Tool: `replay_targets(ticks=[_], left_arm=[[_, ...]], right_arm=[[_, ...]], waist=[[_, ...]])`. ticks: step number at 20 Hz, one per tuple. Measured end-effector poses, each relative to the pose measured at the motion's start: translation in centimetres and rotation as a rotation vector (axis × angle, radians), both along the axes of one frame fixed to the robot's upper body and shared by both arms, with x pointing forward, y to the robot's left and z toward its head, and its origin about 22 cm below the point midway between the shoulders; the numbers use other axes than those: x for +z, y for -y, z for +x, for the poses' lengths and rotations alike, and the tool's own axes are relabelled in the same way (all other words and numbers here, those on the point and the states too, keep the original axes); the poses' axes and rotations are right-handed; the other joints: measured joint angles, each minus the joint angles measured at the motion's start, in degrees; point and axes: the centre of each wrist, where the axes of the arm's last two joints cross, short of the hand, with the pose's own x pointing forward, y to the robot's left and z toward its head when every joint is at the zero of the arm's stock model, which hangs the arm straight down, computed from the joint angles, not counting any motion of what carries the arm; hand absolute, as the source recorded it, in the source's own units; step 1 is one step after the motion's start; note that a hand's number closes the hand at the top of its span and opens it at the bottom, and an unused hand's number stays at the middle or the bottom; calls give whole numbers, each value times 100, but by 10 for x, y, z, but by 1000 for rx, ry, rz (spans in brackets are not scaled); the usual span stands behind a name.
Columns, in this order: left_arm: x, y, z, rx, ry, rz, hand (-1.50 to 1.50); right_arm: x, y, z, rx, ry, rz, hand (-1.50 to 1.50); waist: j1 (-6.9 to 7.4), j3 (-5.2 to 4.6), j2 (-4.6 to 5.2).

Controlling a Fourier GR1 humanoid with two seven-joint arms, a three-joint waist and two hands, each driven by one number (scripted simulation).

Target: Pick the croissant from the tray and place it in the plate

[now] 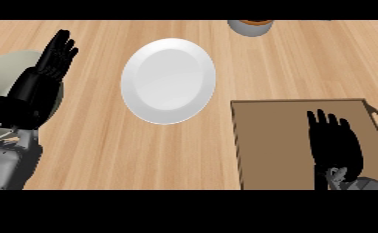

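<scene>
A white oval-looking plate (168,81) lies bare in the middle of the wooden counter. A brown tray (273,137) sits at the lower right. My right hand (336,144) hovers over the tray's right part, fingers straight and pointing away from me, open. No croissant shows anywhere; whatever lies under that hand is hidden. My left hand (44,74) rests open at the left edge, fingers up, apart from the plate.
A grey cup with something orange inside (251,27) stands at the counter's far edge, right of the plate. A pale round object (16,64) lies at the far left, partly behind my left forearm. Bare wood surrounds the plate.
</scene>
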Motion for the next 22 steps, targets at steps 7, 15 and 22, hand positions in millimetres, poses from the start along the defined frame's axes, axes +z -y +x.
replay_targets(ticks=[7, 15, 22], left_arm=[[-4, -6, 2, -5, -4, -7, 0], [-3, -3, 7, -4, 2, -5, 0], [-6, -7, 4, 5, -2, -1, 0]], right_arm=[[-20, 21, 3, -58, -57, -25, -150], [-39, 36, 9, -106, -95, -33, -150], [-46, 50, 10, -58, -32, -39, 150]], waist=[[2, 2, 2], [8, -12, -5], [12, -45, -24]])
